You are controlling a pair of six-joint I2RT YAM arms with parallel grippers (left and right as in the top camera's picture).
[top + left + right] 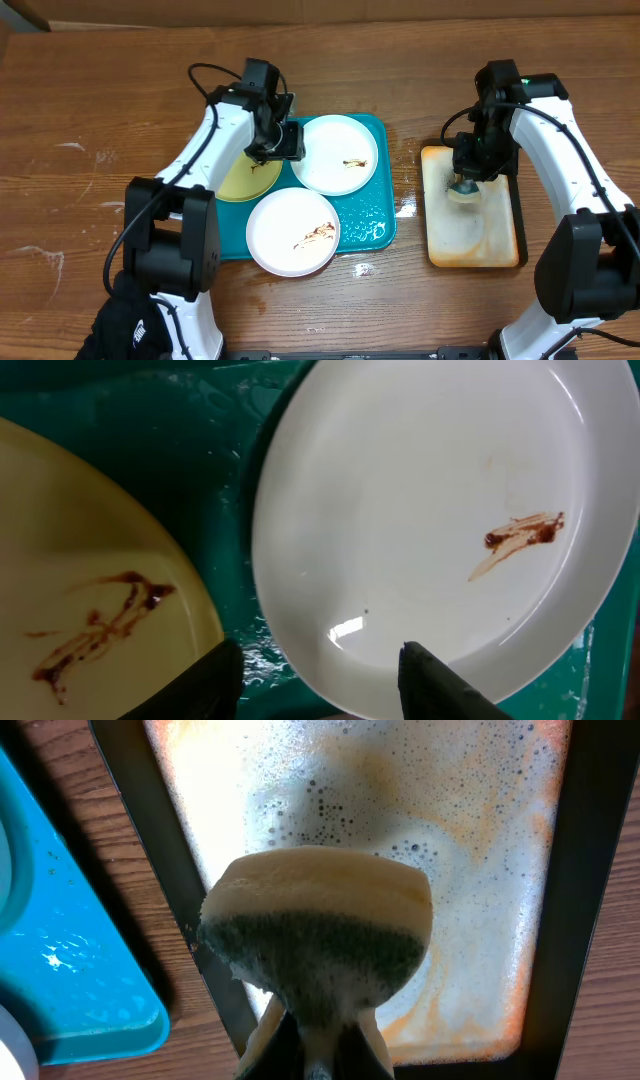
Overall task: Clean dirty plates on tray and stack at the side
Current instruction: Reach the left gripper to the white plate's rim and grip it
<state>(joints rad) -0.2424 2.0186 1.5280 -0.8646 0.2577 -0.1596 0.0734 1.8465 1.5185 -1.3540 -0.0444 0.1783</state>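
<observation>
Right wrist view. The right pincer point(318, 1045) enters at the bottom edge, its fingers closed on a sponge point(318, 920). The sponge is pinched narrow at the grip and flares wide above it. It has a cream upper layer and a dark green scouring layer beneath.

Behind the sponge is the cream tray point(575, 870) with a dark rim. Its floor is covered with white foam point(450, 810) and fine bubbles, tinted orange in patches. Whether the sponge touches the tray floor cannot be determined.

A wet corner of the teal tray point(70, 970) shows at lower left, just beside the cream tray with a strip of wooden worktop point(615, 970) between them.
</observation>
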